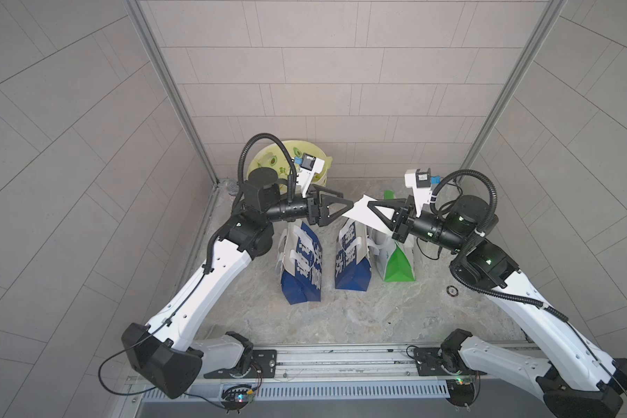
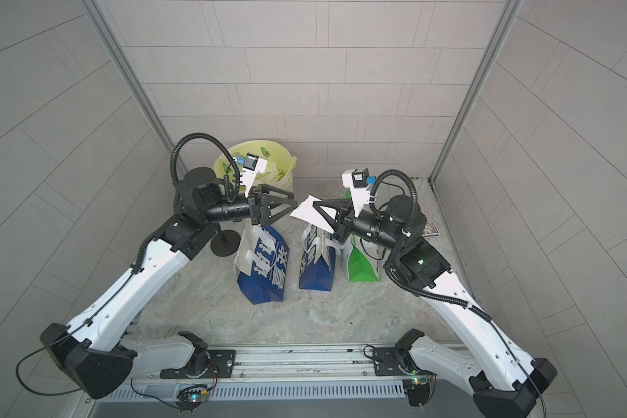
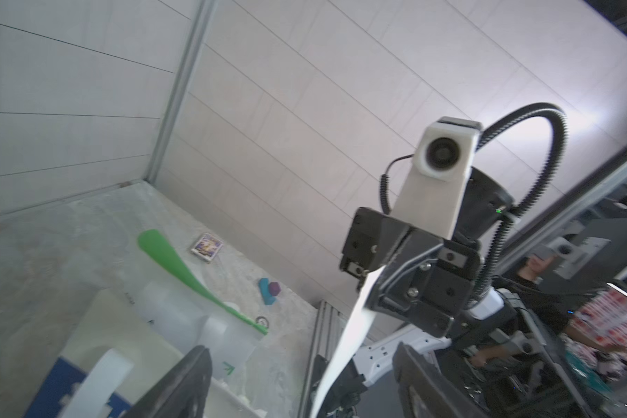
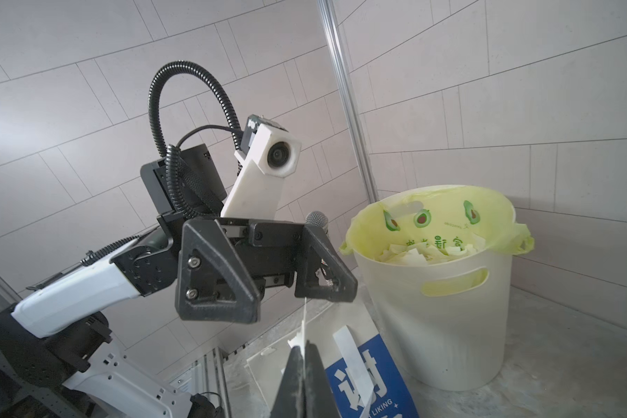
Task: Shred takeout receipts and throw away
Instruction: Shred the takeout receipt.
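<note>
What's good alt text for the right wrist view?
The right claw, shut on a white receipt seen edge-on, holds it up toward the open left claw facing it. Beside them stands a cream bin with a yellow-green liner, holding paper scraps.

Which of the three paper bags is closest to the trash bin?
The blue bag on the robot's left side, beside the trash bin; the other blue bag and the green-and-white bag lie farther to the robot's right.

Row of paper bags (image 1: 353,267) filling mid-table, bin (image 2: 286,181) blocking back-left corner (microphone stand (image 2: 225,240) beside it); front tabletop (image 1: 304,318) open
</note>
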### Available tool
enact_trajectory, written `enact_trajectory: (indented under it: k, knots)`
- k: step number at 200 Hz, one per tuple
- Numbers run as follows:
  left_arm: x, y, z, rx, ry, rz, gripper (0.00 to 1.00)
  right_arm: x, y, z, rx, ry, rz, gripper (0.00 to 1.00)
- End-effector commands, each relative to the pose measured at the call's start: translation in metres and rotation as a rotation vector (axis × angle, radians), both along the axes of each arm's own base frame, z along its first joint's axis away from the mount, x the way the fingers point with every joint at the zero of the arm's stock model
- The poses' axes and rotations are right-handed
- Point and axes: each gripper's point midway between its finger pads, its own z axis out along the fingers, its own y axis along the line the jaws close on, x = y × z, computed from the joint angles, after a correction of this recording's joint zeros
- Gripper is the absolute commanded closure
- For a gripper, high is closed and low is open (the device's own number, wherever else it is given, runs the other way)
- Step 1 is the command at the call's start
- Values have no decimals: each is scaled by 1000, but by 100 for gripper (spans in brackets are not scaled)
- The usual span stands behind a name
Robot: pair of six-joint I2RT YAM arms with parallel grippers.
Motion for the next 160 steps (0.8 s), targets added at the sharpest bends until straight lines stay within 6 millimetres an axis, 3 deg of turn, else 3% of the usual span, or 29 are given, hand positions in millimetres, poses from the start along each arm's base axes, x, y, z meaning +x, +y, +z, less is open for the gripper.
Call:
enact_trajectory:
  k: [1,21,74,83,95,104,160]
  knots:
    - [-23,-6,21,-100,-10,-155,27,-12,4,22,72,-29,55,100]
    - [-22,-7,23,-111,-9,-164,36,-12,5,25,97,-26,59,100]
    - [-25,-6,25,-115,-22,-171,100,-9,5,25,98,-18,47,100]
    - [-25,-5,26,-116,-26,-165,100,-9,5,26,100,-18,45,99]
    - [-25,-5,26,-118,-34,-161,100,-9,3,24,100,-14,33,79]
    - [-25,-5,25,-117,-38,-157,100,-8,0,22,105,-10,16,72]
    - [-22,-5,21,-113,-37,-143,100,-9,-13,8,140,28,-44,72]
